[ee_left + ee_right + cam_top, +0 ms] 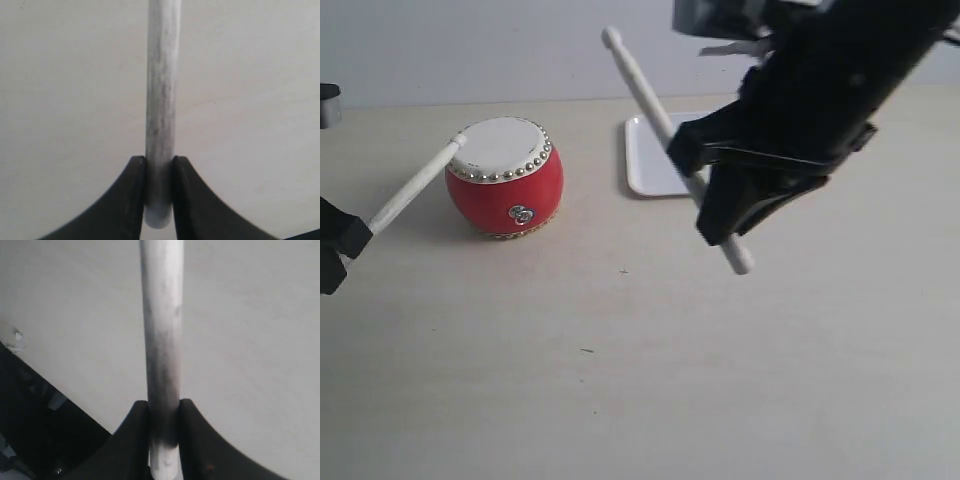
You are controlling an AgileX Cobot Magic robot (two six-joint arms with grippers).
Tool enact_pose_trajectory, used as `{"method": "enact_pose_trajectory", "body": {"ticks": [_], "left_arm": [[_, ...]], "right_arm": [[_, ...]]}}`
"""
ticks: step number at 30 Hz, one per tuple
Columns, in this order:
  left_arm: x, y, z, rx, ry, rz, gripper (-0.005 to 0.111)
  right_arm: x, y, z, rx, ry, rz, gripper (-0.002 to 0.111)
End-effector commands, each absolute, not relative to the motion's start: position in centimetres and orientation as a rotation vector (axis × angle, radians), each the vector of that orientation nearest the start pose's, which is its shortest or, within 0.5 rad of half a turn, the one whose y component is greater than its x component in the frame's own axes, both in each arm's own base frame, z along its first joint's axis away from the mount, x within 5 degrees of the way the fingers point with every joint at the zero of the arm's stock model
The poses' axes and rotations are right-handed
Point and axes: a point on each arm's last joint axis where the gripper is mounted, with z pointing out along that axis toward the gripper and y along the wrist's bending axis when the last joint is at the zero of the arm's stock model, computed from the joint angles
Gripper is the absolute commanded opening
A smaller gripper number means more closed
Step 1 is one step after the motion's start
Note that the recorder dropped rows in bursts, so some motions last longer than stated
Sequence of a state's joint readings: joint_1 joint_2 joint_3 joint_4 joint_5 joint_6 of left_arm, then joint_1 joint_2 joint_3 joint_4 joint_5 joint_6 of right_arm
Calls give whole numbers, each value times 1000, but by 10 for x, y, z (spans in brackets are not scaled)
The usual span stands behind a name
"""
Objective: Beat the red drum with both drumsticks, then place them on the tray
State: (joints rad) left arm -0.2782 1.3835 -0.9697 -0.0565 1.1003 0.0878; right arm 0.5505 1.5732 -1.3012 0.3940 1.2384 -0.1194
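Note:
The red drum [505, 178] with its cream skin and gold studs stands on the table left of centre. My left gripper [342, 240] at the left edge is shut on one drumstick [415, 187], whose knob hovers by the drum's near-left rim; the wrist view shows that stick [161, 100] clamped between black fingers [134, 200]. My right gripper [705, 170] hangs high on the right, shut on the other drumstick [640, 85], which slants up and left in the air, its butt [738, 262] below the fingers. That stick [161, 330] shows gripped in the right wrist view. The white tray [642, 160] lies behind, mostly hidden by the right arm.
Pale tabletop surrounds the drum, with open surface in front and on the right. The bulky black right arm [820, 90] covers the upper right. A grey wall runs along the table's far edge.

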Motion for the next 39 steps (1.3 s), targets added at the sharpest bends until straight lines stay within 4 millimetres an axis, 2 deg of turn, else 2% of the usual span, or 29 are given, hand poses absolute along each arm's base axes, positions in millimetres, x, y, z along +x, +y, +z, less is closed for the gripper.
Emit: {"method": "enact_pose_trajectory", "body": {"ticks": [1, 6, 9, 14, 16, 20, 27, 30, 33, 35, 37, 39], "left_arm": [[228, -71, 263, 522, 2948, -124, 0], [225, -70, 267, 532, 2932, -115, 0], [226, -70, 267, 534, 2921, -115, 0], [232, -71, 270, 549, 2862, -111, 0], [235, -72, 276, 544, 2832, -114, 0], [244, -75, 278, 531, 2781, -119, 0], [242, -75, 272, 535, 2846, -116, 0], [242, -74, 273, 534, 2842, -117, 0], [242, -74, 274, 533, 2836, -117, 0], [242, -75, 274, 530, 2829, -120, 0], [246, -76, 274, 518, 2801, -133, 0], [253, -79, 268, 518, 2782, -141, 0]], "right_arm": [[272, 221, 275, -916, 2910, 584, 0], [288, 254, 267, -1009, 2869, 552, 0], [293, 266, 251, -1026, 2901, 544, 0], [299, 273, 218, -974, 3015, 544, 0], [300, 276, 211, -959, 3041, 573, 0], [299, 280, 211, -936, 3050, 635, 0], [309, 288, 230, -931, 2965, 681, 0], [313, 292, 217, -931, 2993, 672, 0], [318, 295, 182, -932, 3079, 642, 0], [320, 297, 169, -919, 3112, 635, 0], [320, 298, 168, -919, 3114, 634, 0], [319, 296, 182, -922, 3079, 641, 0]]}}
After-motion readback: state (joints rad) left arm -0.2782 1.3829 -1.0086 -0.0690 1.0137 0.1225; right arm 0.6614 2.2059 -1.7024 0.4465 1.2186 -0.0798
